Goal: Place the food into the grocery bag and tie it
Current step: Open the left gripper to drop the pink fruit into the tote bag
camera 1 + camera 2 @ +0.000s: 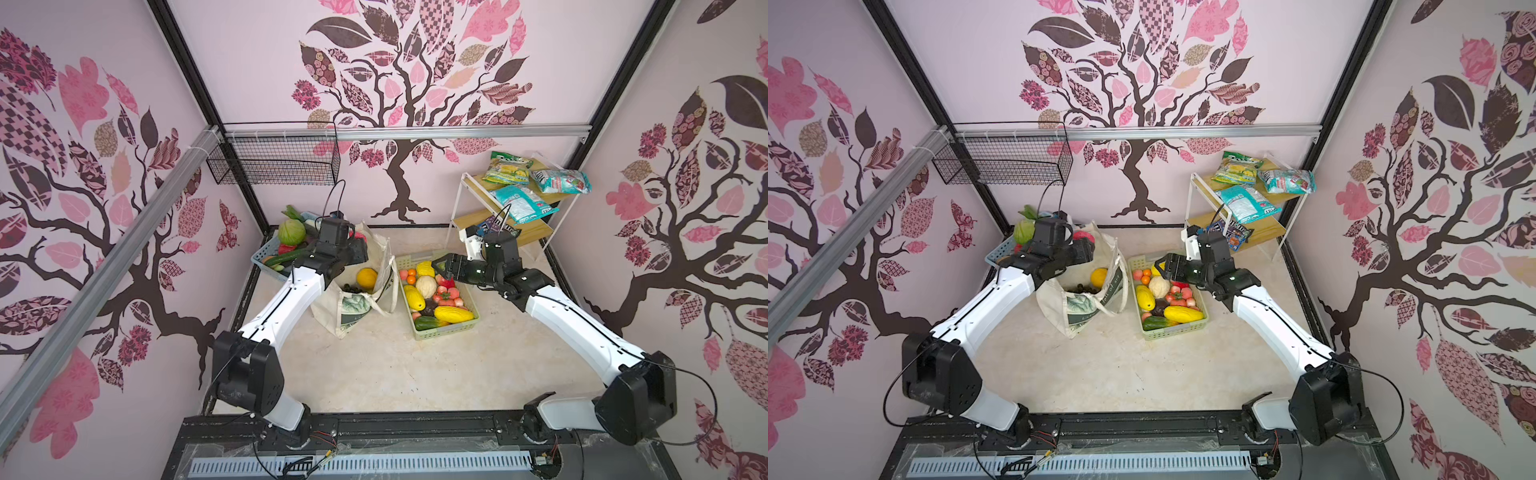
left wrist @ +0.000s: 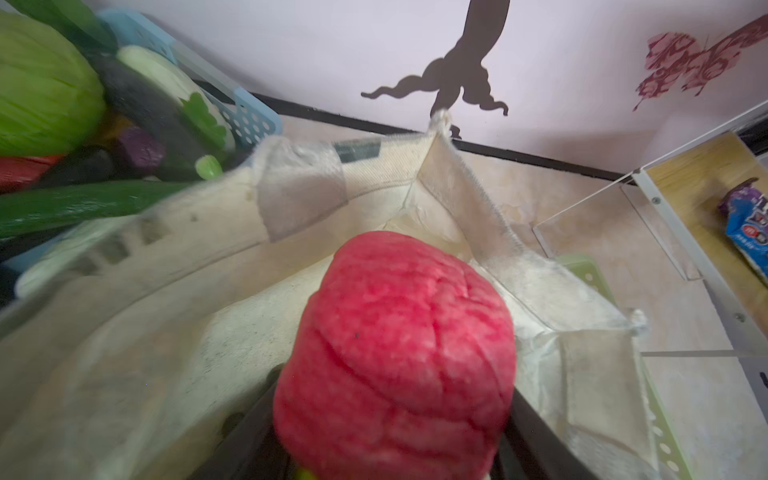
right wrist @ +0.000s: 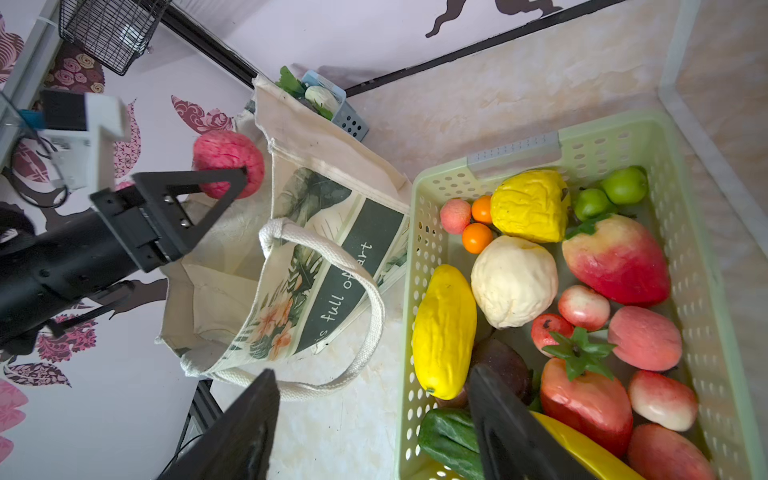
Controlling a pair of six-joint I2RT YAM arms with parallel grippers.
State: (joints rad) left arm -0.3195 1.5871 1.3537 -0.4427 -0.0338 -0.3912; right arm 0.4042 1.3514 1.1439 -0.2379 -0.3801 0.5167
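Observation:
My left gripper (image 2: 390,440) is shut on a red bumpy round fruit (image 2: 395,349), held over the open mouth of the cream grocery bag (image 2: 187,291). The right wrist view shows that fruit (image 3: 226,160) between the left fingers (image 3: 195,195), above the bag (image 3: 316,266). In both top views the bag (image 1: 353,309) (image 1: 1077,311) stands mid-table with an orange-yellow fruit (image 1: 367,277) and dark grapes (image 1: 353,288) inside. My right gripper (image 1: 440,264) (image 3: 374,415) hangs open and empty over the pale-green basket (image 1: 446,333) (image 3: 415,187) of toy fruit.
A blue basket (image 1: 261,257) with a green cabbage (image 1: 291,232) and cucumbers sits behind the left arm. At the back right stands a white-framed shelf (image 1: 461,195) with snack packets (image 1: 521,201). A black wire basket (image 1: 274,164) hangs on the rail.

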